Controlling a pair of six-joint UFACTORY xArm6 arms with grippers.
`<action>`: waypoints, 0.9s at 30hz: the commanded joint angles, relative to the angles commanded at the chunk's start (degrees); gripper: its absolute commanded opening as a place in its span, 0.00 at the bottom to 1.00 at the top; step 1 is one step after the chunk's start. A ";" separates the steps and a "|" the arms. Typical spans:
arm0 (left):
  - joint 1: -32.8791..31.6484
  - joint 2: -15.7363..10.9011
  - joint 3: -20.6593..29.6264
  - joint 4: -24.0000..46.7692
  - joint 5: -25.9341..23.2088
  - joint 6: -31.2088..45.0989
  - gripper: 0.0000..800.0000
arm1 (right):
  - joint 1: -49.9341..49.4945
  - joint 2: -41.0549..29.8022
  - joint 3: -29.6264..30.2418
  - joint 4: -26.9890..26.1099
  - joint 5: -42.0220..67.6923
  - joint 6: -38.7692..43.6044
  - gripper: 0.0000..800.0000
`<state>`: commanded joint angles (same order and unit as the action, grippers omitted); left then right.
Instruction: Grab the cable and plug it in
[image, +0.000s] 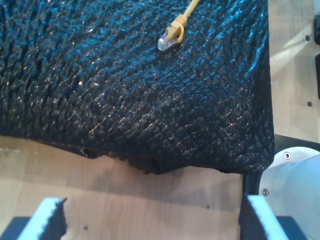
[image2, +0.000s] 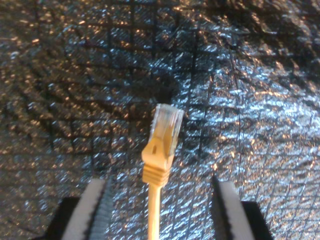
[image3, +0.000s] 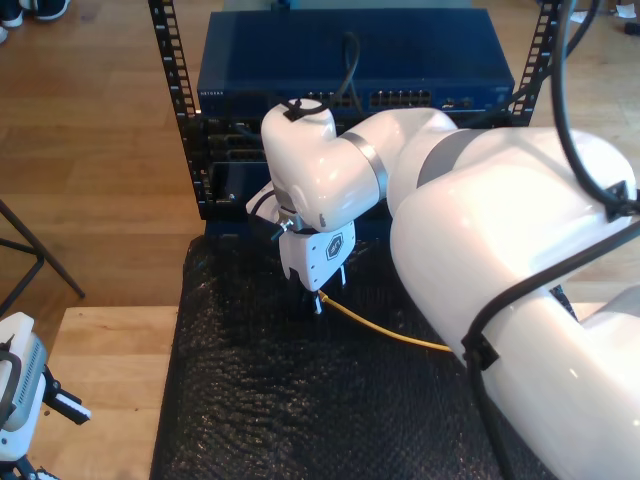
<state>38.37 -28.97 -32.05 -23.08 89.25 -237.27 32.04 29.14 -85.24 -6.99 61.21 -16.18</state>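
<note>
Cable (image2: 159, 150) lies on the black bubbly mat (image2: 260, 100), its clear plug (image2: 167, 125) pointing away from my second gripper (image2: 159, 200), whose two fingers (image2: 95, 207) stand wide apart on either side of the yellow cord without touching it. In the exterior view the cord (image3: 385, 330) runs from under that gripper (image3: 318, 300) towards the exterior view's right until the white arm (image3: 480, 220) hides it, and the plug itself is too small to make out there. My first gripper (image: 150, 220) hangs spread open over the wooden table (image: 150, 195) at the mat's edge, holding nothing, with the plug (image: 169, 39) well off; it is probably the unit at the exterior view's lower left, cut off by the frame.
</note>
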 joint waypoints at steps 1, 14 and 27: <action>0.00 0.00 0.00 0.00 0.00 0.00 1.00 | 0.09 0.09 0.00 0.09 0.09 0.09 0.56; 0.00 0.00 0.00 0.00 0.00 0.44 1.00 | 0.62 0.18 0.09 -0.97 0.09 0.88 0.37; 0.00 0.00 -0.09 0.00 0.00 0.53 1.00 | 0.70 0.35 0.09 -1.32 0.09 1.14 0.27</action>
<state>38.37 -28.97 -32.14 -23.08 89.25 -236.75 32.75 29.49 -85.15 -8.31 61.30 -15.03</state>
